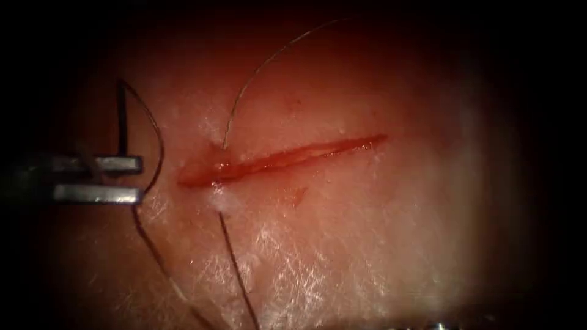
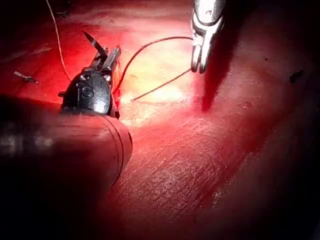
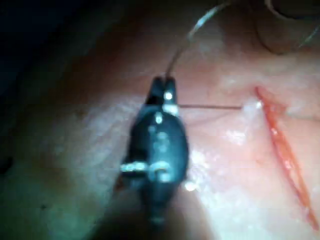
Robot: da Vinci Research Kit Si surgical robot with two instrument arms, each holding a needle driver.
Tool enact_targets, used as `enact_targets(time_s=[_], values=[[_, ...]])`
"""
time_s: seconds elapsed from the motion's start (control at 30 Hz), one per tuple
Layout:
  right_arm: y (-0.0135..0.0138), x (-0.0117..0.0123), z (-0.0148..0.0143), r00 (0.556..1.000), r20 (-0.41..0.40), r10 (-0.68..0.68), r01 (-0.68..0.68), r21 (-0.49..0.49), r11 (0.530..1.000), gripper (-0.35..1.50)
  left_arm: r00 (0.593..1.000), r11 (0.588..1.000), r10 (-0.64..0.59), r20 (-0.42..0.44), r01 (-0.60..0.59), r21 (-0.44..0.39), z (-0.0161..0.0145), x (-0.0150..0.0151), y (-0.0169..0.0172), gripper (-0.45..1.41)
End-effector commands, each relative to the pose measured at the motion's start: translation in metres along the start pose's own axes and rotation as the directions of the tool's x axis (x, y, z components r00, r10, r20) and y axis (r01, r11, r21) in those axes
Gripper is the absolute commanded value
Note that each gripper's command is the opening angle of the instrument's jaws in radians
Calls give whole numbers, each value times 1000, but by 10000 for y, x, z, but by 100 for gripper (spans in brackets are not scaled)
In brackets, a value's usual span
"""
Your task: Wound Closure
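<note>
My left tool [image 1: 137, 179] sits at the left edge of the endoscope frame, its jaws closed on the dark curved steel needle [image 1: 122, 119]. The needle stands up from them, clear of the pale, glistening pork tissue [image 1: 367, 232] and off the left end of the narrow red cut [image 1: 287, 159]. My left wrist camera shows the same hold [image 2: 112, 52], with the needle's thread end sticking out past the tips. I cannot tell exactly where along the curve I have it. My right tool [image 3: 163, 82] looks pinched on the thin dark thread [image 3: 210, 106], which runs taut from its jaws to the tissue just beside the cut [image 3: 285, 150]. In the endoscope frame the thread [image 1: 257, 67] crosses the cut's left end, one length arcing toward the upper middle and one trailing to the bottom edge. I judge the needle light, stiff and slick, likely to twist unless I grip it squarely on the body, away from the point and the thread end. The thread seems limp and easily frayed, so a gentle pinch suits it. The tissue looks soft, wet and liable to tear at the bite.
</note>
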State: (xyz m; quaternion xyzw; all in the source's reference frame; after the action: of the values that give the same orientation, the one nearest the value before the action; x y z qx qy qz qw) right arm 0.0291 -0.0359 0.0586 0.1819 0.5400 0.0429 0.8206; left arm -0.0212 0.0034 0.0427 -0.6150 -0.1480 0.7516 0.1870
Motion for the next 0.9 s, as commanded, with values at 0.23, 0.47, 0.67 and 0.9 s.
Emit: enact_targets(time_s=[0.23,0.47,0.67,0.9], values=[[-13,14,13,996,-84,28,-22,68,997,39,1000,1000,0,-3,0,-14,1,-8,-6,-45],[18,-3,-5,997,-79,-6,-2,-91,996,130,1000,999,-7,23,6,36,-41,-12,-35,-45],[45,-37,-13,998,-4,-55,54,-182,982,133,999,998,-16,34,14,55,-58,-25,-48,-45],[87,-69,13,991,77,-113,131,-282,950,125,999,997,-25,38,22,68,-50,-36,-48,-45]])
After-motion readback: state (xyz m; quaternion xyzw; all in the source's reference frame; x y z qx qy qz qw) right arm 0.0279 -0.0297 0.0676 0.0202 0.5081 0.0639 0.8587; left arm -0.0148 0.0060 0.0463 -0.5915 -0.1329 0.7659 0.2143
